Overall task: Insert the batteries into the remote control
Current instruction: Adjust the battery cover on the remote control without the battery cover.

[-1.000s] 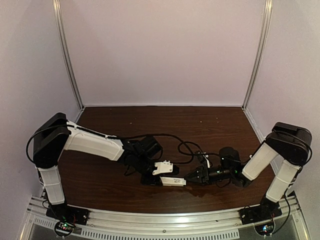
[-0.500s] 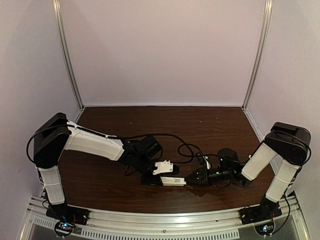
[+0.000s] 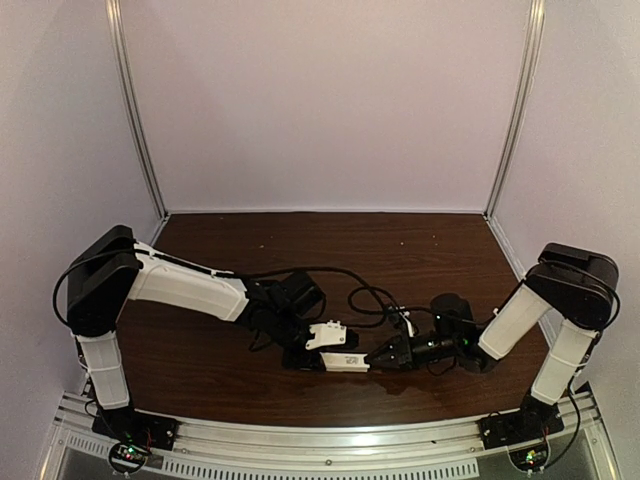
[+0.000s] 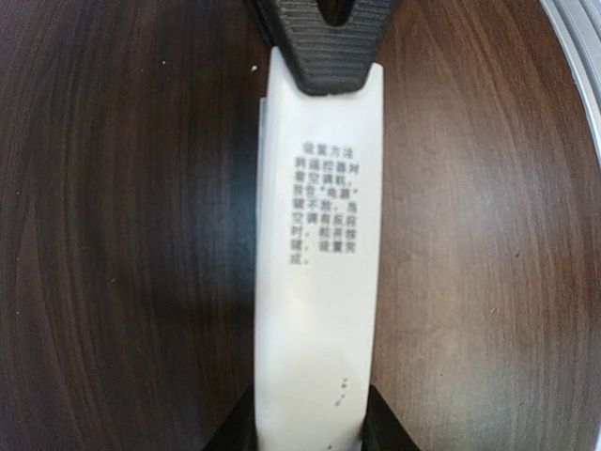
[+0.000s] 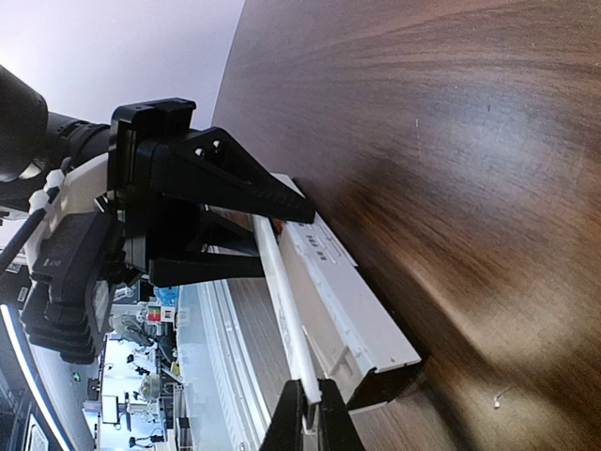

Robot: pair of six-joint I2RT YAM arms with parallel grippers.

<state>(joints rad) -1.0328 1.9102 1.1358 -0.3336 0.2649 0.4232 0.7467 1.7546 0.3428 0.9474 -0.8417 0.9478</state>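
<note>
From above, your left gripper [image 3: 312, 358] is clamping the remote [image 3: 346, 363] low over the table [image 3: 220, 385]; right gripper [image 3: 373, 360] is touching its right end; left wrist: left fingers [image 4: 383, 434] are flanking the remote; right wrist: right fingers [image 5: 282, 427] are pinching its thin white edge.

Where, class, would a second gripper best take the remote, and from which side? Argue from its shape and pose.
At its free end, coming in lengthwise from the right. The left gripper clamps the remote by its long edges at one end, leaving only the other to take. The bar is slim, so a narrow pinch across its thin edge fits, as the right gripper does.
</note>
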